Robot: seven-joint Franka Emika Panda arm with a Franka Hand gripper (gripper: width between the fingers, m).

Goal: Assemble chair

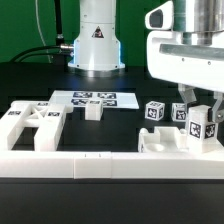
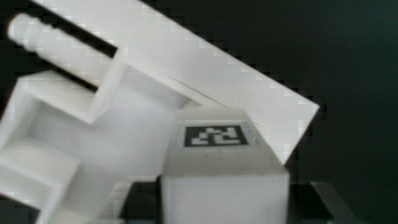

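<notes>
Black counter (image 1: 120,128) is carrying everything, with the rail (image 1: 100,160) running along its front edge. Behind the rail's end at the exterior view's left, the slotted panel (image 1: 30,125) is lying flat with nothing touching it. The marker board (image 1: 85,99) is sitting well behind the rail's middle, and a small block (image 1: 93,111) is standing between that board and the rail. Just behind the rail's other end, a chunky white part (image 1: 165,143) is resting. The wrist view is showing it (image 2: 107,100) as angled walls close under the camera.

The end effector (image 1: 200,116) is hanging over that part and appears to be clamping a tagged cube (image 1: 198,126). In the wrist view this cube (image 2: 217,150) is filling the gap between the fingers, tag facing the camera. One spare cube (image 1: 152,112) and a second spare cube (image 1: 180,111) are waiting farther behind the rail, apart from the part.

Judging by this, a leg cube already standing in the part is being screwed in. The next move is calling for turning the cube where it stands, then letting go. How far the cube is screwed in, I cannot tell.
</notes>
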